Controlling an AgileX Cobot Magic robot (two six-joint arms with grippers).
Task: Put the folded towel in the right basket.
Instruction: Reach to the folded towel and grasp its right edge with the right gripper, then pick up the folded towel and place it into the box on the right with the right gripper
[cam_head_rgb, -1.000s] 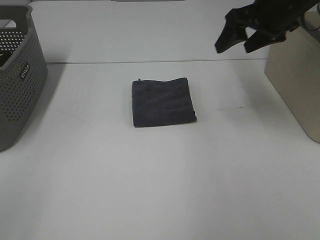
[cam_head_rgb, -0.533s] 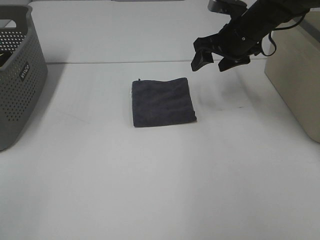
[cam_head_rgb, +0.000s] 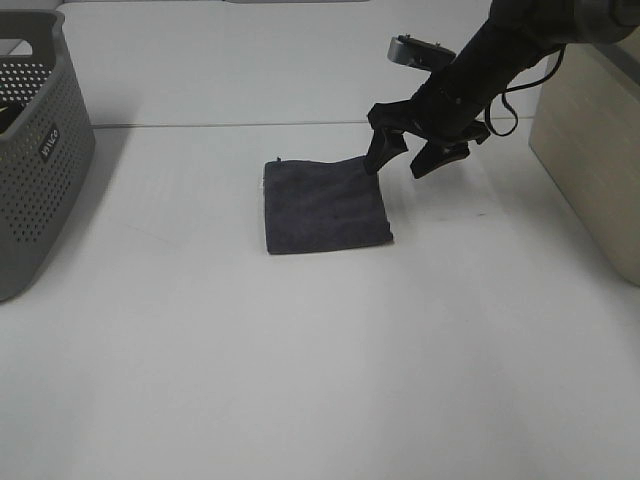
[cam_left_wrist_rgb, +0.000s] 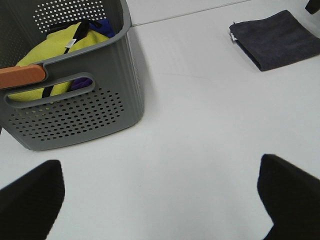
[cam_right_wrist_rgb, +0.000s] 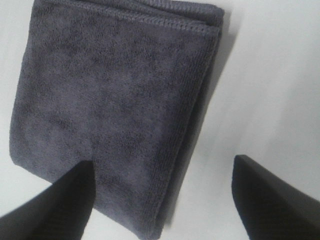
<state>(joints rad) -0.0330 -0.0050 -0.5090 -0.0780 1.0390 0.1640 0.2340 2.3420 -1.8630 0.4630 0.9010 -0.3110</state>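
The folded dark grey towel (cam_head_rgb: 324, 204) lies flat on the white table, near the middle. It also shows in the left wrist view (cam_left_wrist_rgb: 275, 39) and fills the right wrist view (cam_right_wrist_rgb: 110, 105). My right gripper (cam_head_rgb: 408, 160) is open, just above the towel's far right corner, one finger over the towel's edge and one beside it (cam_right_wrist_rgb: 162, 200). The beige right basket (cam_head_rgb: 592, 150) stands at the right edge. My left gripper (cam_left_wrist_rgb: 160, 200) is open and empty, far left of the towel, out of the exterior view.
A grey perforated basket (cam_head_rgb: 35, 150) stands at the left edge; in the left wrist view (cam_left_wrist_rgb: 75, 107) it holds yellow and blue cloth (cam_left_wrist_rgb: 55, 55). White table (cam_head_rgb: 320, 360) stretches in front of the towel.
My right gripper has come down and leftward from higher up between the towel and the right basket to the towel's far right corner. The towel has not moved.
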